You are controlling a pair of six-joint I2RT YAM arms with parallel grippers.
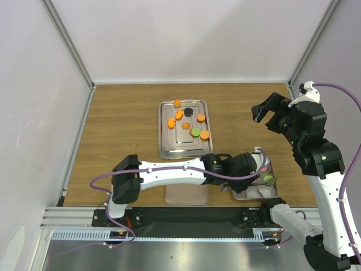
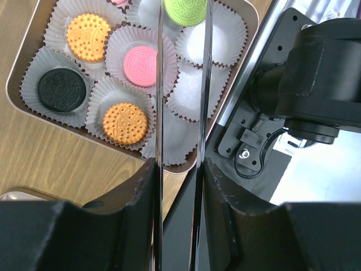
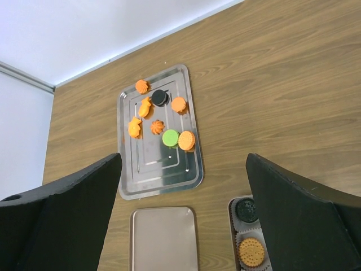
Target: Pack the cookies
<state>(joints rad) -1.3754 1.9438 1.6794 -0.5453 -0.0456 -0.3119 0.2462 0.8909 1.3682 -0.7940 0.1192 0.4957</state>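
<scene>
Cookies (image 1: 204, 135), small round discs in orange, green and black, lie loose on the steel tray (image 1: 167, 148) at frame centre; several more fill paper cups (image 2: 115, 56) in the box (image 2: 18, 68) at lower right. My left jaws pinch a green cookie (image 2: 184, 11) edgewise over that box, presumably to drop it flat; my right jaws hang spread wide, clear.
</scene>
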